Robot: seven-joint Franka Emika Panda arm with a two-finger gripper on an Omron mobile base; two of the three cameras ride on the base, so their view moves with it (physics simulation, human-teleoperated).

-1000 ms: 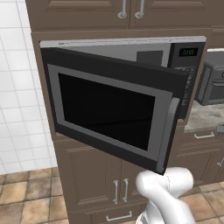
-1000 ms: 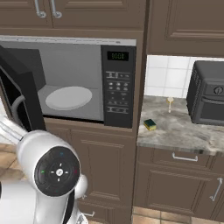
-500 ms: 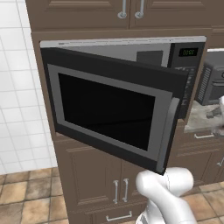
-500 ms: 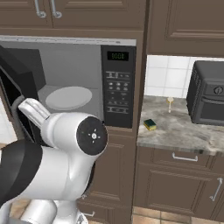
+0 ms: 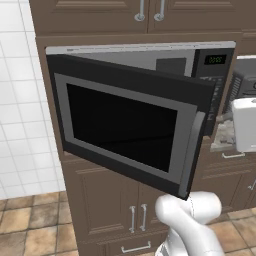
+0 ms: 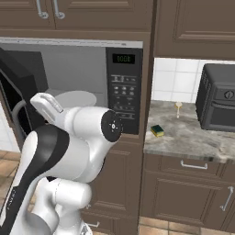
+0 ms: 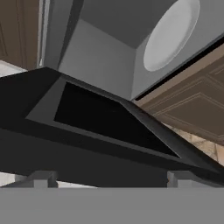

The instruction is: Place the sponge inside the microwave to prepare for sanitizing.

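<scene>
The microwave (image 7: pixel 109 65) stands open: its black door (image 7: pixel 100 127) crosses the middle of the frame, grey cavity above, white turntable (image 7: pixel 170 35) at upper right, possibly tilted.

Grey stone countertop (image 6: pixel 193 137) right of microwave (image 6: pixel 69 87); sponge (image 6: pixel 157 131) lies near left edge; dark toaster oven (image 6: pixel 218 98) sits at back right.

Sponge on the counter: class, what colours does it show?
The sponge is yellow with a dark top layer, clearest in the right base view.
</scene>
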